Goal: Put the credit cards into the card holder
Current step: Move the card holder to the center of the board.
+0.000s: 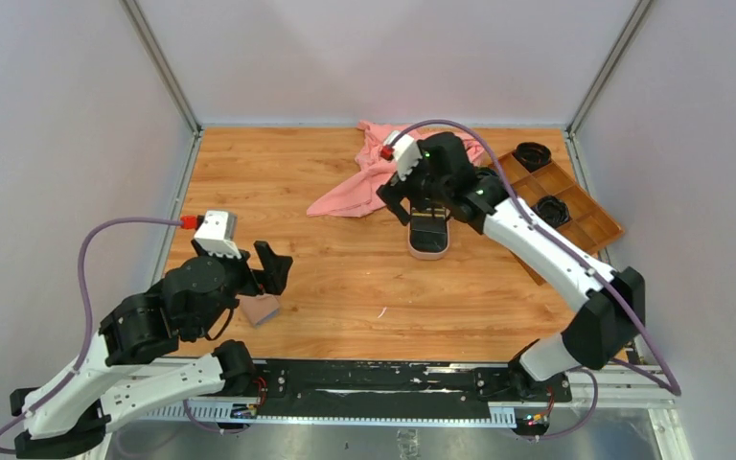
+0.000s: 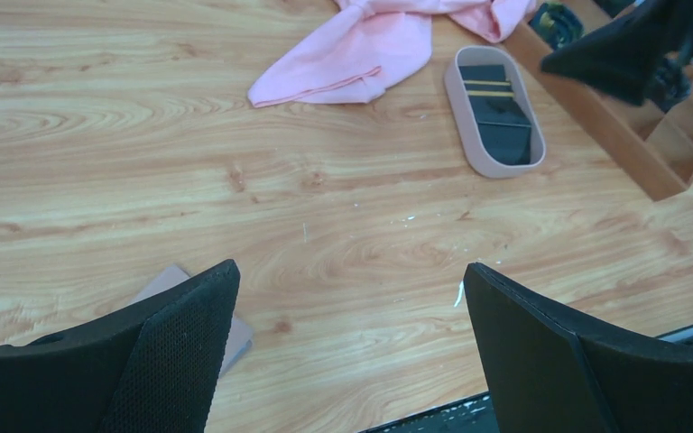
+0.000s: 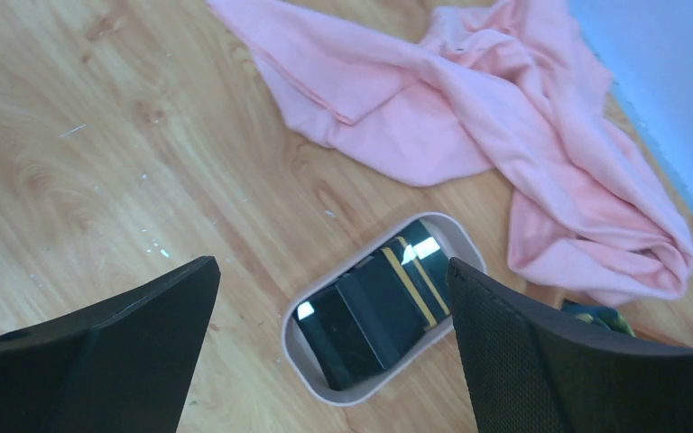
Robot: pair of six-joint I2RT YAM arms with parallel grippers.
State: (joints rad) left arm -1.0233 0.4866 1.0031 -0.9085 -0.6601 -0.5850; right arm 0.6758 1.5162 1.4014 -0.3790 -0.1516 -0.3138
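Observation:
Several dark credit cards (image 1: 429, 228), one with yellow stripes, lie stacked in an oval pink-rimmed tray (image 1: 428, 255). They also show in the left wrist view (image 2: 498, 113) and the right wrist view (image 3: 374, 311). My right gripper (image 1: 428, 203) (image 3: 334, 263) is open and empty, hovering above the tray (image 3: 291, 332). The pinkish-tan card holder (image 1: 261, 309) lies shut on the table at the near left. My left gripper (image 1: 264, 278) (image 2: 350, 271) is open and empty well above it; its left finger hides most of the holder (image 2: 170, 280).
A crumpled pink cloth (image 1: 369, 172) (image 3: 469, 108) lies behind the oval tray (image 2: 456, 99). A brown compartment tray (image 1: 575, 206) (image 2: 659, 135) with black round items stands at the far right. The table's near edge is close to the card holder.

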